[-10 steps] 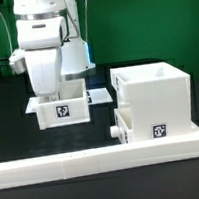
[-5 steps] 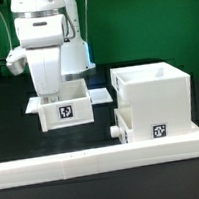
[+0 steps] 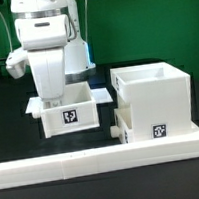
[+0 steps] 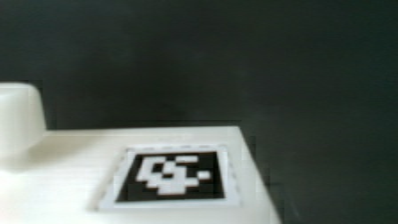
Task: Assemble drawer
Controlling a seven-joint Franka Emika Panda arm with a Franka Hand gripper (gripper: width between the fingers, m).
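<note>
The drawer's large white housing (image 3: pixel 153 96) stands at the exterior view's right, with one shallow tray in its lower slot and that tray's round knob (image 3: pixel 115 132) sticking out. A second shallow white tray (image 3: pixel 72 116) with a square tag on its front sits to the housing's left, close to it. My gripper (image 3: pixel 54 96) reaches down into this tray from above, and its fingertips are hidden behind the tray wall. The tray moves along with it. The wrist view shows a blurred white surface with a tag (image 4: pixel 173 176) and no fingers.
The long low white border wall (image 3: pixel 85 165) runs along the front of the black table and ends in front of the housing. A green backdrop stands behind. The arm's white body (image 3: pixel 42 39) rises above the tray.
The gripper and the tagged tray have moved together toward the front and toward the exterior view's right, closer to the housing. The housing and the inserted tray have not moved.
</note>
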